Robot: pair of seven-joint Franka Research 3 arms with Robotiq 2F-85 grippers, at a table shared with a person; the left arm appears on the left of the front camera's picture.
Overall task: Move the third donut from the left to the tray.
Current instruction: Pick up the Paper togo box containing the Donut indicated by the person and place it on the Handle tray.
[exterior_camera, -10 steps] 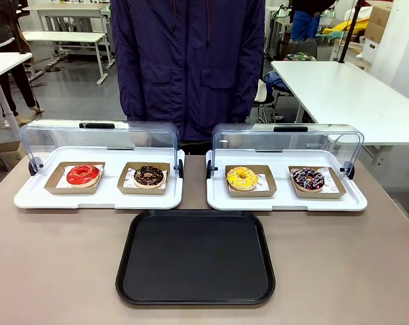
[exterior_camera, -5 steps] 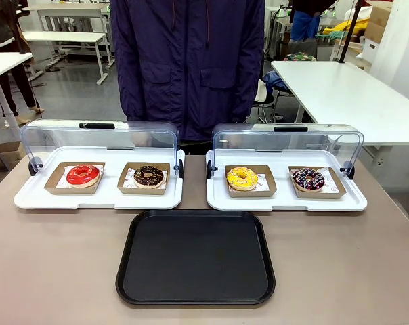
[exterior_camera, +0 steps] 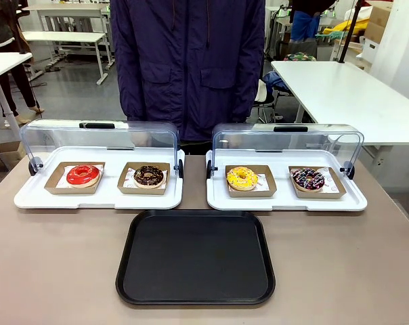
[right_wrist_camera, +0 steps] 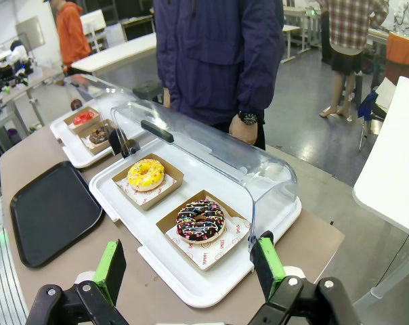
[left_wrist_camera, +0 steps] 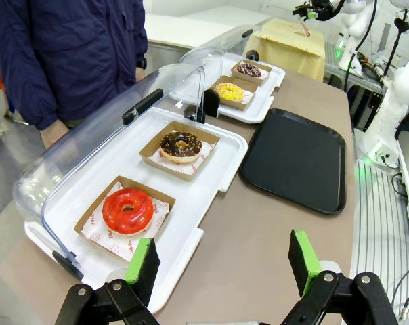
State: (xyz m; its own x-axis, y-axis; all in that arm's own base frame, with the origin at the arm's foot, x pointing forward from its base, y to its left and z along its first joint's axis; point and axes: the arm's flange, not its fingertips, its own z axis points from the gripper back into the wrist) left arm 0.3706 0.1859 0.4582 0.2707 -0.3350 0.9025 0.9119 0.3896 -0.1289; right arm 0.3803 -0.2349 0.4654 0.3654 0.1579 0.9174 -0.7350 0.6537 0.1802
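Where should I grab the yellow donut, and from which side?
I'd grip the brown holder by its two raised side walls, not the iced yellow donut. Come from above on the near, robot side: the clear lid is swung back over the far edge.

Brown table (exterior_camera: 55, 271) holds two white trays side by side, clear lids (exterior_camera: 69, 139) tipped back, left tray (exterior_camera: 89, 201) with red donut (exterior_camera: 82, 175) and chocolate donut (exterior_camera: 149, 176) in cardboard holders, right tray (exterior_camera: 286, 203) with sprinkled chocolate donut (exterior_camera: 308, 178) at its right end, person in navy jacket (exterior_camera: 191, 61) standing just behind
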